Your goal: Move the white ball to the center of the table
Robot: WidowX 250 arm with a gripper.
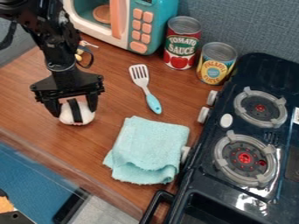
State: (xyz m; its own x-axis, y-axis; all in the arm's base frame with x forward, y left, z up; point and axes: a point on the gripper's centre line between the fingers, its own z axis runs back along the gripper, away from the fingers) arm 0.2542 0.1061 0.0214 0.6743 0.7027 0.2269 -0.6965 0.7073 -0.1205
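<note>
So the black arm (55, 48) comes in from the upper left corner and angles down toward the left-middle of the frame, with the gripper (76, 111) pointing pretty much straight down over the wooden table (26, 94). The wide black crosspiece sits nearly level, and the fingers (92, 101) are spread about as wide as the white ball (85, 114), one pressed to each side of it, so yeah, it's got hold of the ball. That puts the ball left of the middle of the frame, well away from the middle of the table. It has a black band down its front. Can't tell if it's touching the wood.

Labels: both cans have colorful wraps with big lettering. The red can (182, 43) is at top center, and the yellow can (217, 63) is just beside it, lower right. There's also a small white sticker (297, 116) at the stove's right edge.

Head count: two cans, one ball, one spatula (145, 89) with a blue handle near the center, one folded light-blue cloth (149, 148) below that, one teal toy microwave (168, 8) up top with six small peach buttons plus one bigger one, and one dark toy stove (204, 188) on the right with two round burners (244, 157) and three pale knobs (203, 114) along its left side.
</note>
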